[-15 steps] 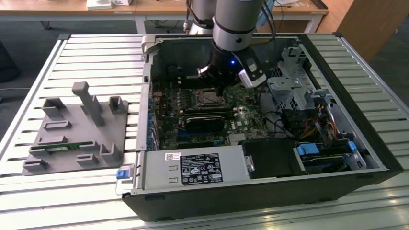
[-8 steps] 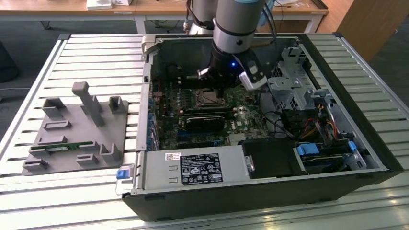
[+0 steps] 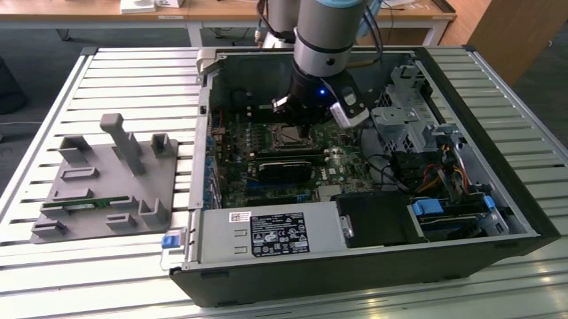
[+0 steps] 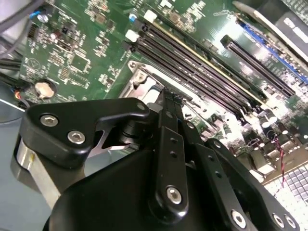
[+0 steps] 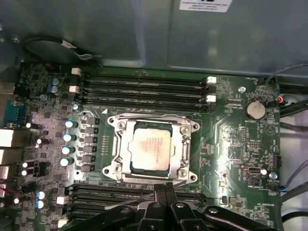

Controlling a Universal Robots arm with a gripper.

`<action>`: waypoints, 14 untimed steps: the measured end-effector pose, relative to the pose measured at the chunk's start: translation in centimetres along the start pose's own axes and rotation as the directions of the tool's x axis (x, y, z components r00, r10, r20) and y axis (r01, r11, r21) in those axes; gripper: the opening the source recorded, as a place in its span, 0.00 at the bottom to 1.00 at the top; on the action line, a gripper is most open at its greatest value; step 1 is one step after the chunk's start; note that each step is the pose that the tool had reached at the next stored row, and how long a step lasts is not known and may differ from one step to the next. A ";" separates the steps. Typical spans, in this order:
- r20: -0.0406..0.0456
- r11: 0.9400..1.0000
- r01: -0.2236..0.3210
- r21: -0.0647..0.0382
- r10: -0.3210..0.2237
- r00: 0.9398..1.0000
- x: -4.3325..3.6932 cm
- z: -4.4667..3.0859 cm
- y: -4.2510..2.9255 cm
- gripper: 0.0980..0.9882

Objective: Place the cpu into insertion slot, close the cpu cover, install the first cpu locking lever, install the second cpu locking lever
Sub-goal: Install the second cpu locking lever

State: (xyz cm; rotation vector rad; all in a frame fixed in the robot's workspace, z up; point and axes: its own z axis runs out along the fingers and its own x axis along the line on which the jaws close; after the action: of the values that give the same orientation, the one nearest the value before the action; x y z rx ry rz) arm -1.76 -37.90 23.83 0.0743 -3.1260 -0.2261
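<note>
The open computer case fills the centre of the exterior view, its white and black labels too small to read. In the first wrist view the cpu sits in the insertion slot, cpu cover down around it. The gripper, fingers pressed together and holding nothing, hangs just beside the socket.

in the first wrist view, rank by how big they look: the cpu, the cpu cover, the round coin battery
1. cpu cover, the silvery frame lying closed around the chip
2. cpu, showing through the cover's window
3. coin battery, clearly the smallest

All three lie flat on the green circuit board, so nearness to the camera hardly skews this.
</note>
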 end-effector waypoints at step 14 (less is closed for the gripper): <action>0.000 1.000 0.000 -0.001 0.000 1.000 1.81 0.08 -0.23 0.01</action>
State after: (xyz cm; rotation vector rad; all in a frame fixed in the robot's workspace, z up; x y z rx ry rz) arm -3.56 -38.21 23.73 0.0741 -3.1257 -0.2284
